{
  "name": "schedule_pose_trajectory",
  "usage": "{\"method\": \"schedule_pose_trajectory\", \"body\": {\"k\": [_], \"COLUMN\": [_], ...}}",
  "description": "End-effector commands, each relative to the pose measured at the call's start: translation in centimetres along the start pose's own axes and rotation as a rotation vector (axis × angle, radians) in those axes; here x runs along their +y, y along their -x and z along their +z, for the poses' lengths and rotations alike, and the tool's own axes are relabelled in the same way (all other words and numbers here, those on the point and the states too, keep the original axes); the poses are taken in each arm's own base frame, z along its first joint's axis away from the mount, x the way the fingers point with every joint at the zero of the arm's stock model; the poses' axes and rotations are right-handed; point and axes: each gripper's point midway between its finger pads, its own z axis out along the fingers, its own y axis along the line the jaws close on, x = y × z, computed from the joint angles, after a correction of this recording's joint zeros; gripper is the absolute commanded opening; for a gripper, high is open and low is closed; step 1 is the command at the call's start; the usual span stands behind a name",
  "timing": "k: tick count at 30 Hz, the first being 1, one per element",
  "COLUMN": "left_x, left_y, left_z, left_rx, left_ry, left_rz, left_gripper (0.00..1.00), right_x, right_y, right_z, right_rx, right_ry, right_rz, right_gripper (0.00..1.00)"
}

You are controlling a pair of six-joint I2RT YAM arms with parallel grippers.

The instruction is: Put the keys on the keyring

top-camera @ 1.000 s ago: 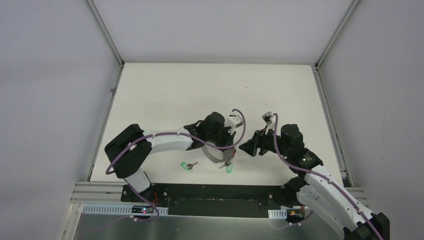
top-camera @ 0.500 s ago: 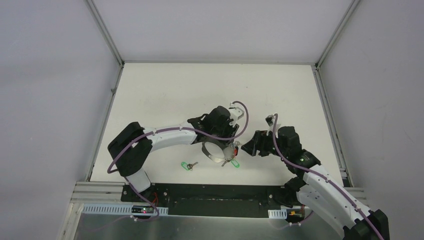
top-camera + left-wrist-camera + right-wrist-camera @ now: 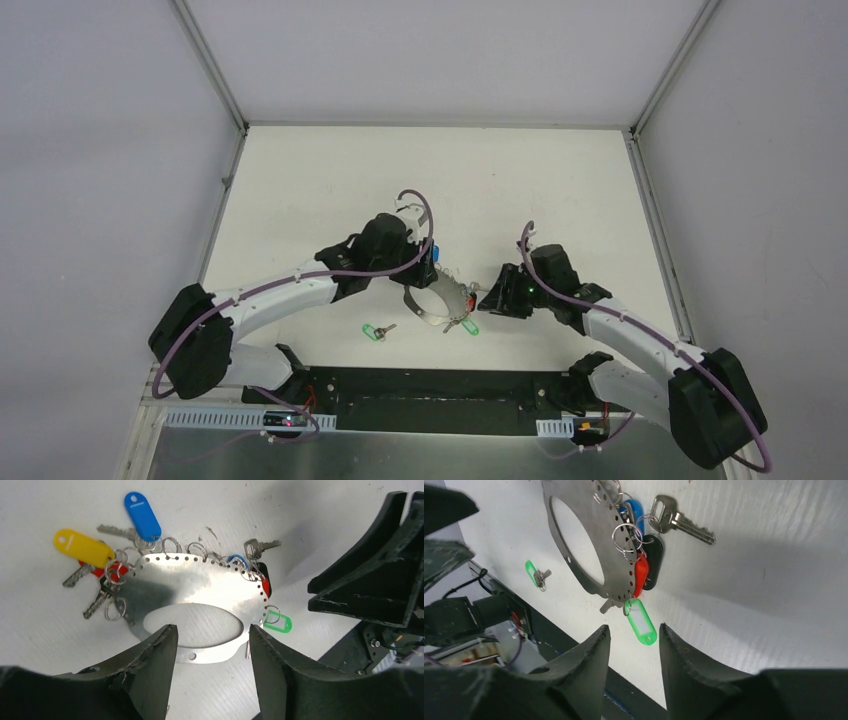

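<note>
A white table (image 3: 330, 180) is enclosed by grey walls (image 3: 100, 200) and an aluminium frame (image 3: 210, 65). The keyring (image 3: 200, 587), seen here as a flat metal plate with a large oval cut-out and small holes along its rim, is laid on the table between the two grippers.

The left gripper (image 3: 212, 632) is held over the plate's near edge with its jaws released. Its fingers (image 3: 155, 665) are spread to either side of the cut-out, and nothing is clasped between them. Beyond its fingertips, keys are hung from the rim on small split rings (image 3: 171, 545). A blue tag (image 3: 142, 515) is seen ahead and to its left, and a yellow tag (image 3: 82, 547) and a red tag (image 3: 116, 571) further left. A silver key (image 3: 256, 547) is seen ahead to its right. A green tag (image 3: 278, 623) is hung at the plate's right edge, on the side facing the other arm.

The right gripper (image 3: 634, 630) is brought low over that edge with its jaws parted. The green tag is seen in the gap just ahead of its fingertips, with white surface showing on either side of it, so it is not gripped. A black tag (image 3: 654, 560) is found further ahead.

A loose key (image 3: 376, 331) with its own green tag is left on the table off the keyring. It is seen to the right gripper's left, past the plate, and apart from both grippers.
</note>
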Motion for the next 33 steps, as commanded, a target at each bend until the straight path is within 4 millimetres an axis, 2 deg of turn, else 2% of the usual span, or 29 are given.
{"method": "schedule_pose_trajectory", "body": {"k": [1, 8, 13, 24, 33], "left_x": [-0.9, -1.8, -2.0, -2.2, -2.2], "left_y": [0.6, 2.2, 2.6, 2.5, 2.3], "left_z": [-2.2, -5.4, -6.7, -7.0, -6.9], "left_rx": [-0.055, -0.187, -0.236, -0.237, -0.23], "left_ry": [-0.051, -0.121, -0.144, -0.158, -0.16], "left_rz": [-0.13, -0.15, -0.148, -0.129, -0.115], "left_gripper": [0.56, 0.6, 0.61, 0.61, 0.61], "right_x": [2.7, 2.1, 1.6, 2.7, 2.9], "right_y": [0.6, 0.1, -0.6, -0.7, -0.4], "right_z": [1.1, 2.6, 3.4, 4.7, 4.4], "right_rx": [0.041, 0.077, 0.118, 0.161, 0.154], "right_ry": [0.092, 0.064, 0.028, 0.032, 0.017], "right_rz": [0.173, 0.255, 0.275, 0.257, 0.206], "right_gripper": [0.4, 0.36, 0.35, 0.26, 0.04]}}
